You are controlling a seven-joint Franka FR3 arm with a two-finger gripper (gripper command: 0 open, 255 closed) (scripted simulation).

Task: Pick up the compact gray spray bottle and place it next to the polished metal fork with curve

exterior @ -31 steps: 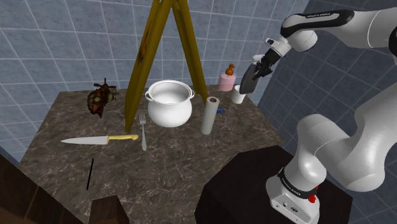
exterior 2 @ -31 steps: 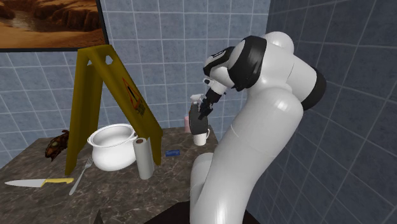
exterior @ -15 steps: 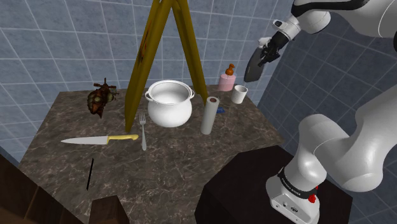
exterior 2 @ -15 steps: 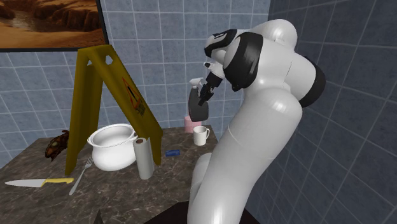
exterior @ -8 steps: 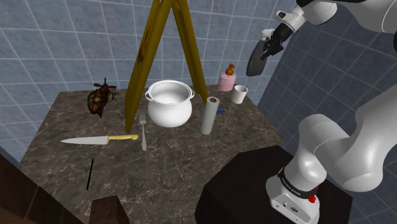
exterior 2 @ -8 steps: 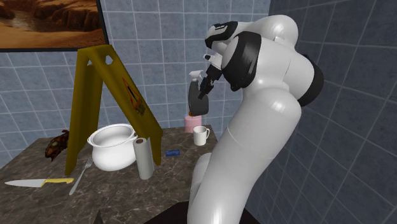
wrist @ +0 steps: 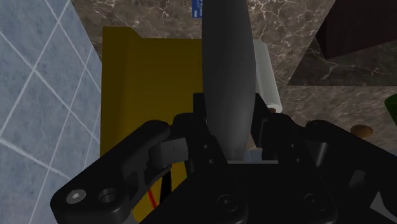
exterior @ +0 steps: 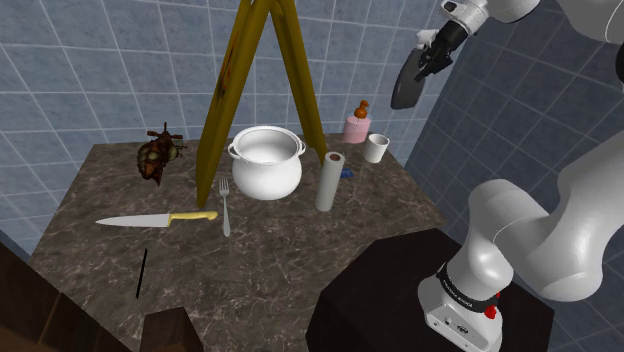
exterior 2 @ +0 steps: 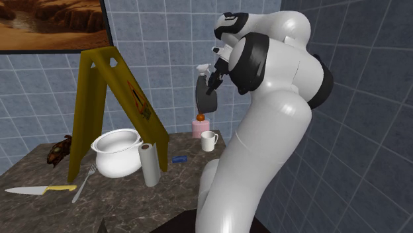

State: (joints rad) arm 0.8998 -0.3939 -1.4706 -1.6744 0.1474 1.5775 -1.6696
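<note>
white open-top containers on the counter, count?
2: the pot by the yellow sign; the mug beside the pink container. The sign could hide more.

— What stands on the dark marbled counter (exterior: 270,270)?
— A white pot (exterior: 266,162) by a yellow A-frame sign (exterior: 228,90), an upright paper towel roll (exterior: 328,182) just beside the pot, and a white mug (exterior: 376,148) near a pink container (exterior: 357,125).
— And towards the shoulder view's left?
— A yellow-handled knife (exterior: 158,218) and a thin black stick (exterior: 142,272).
</note>
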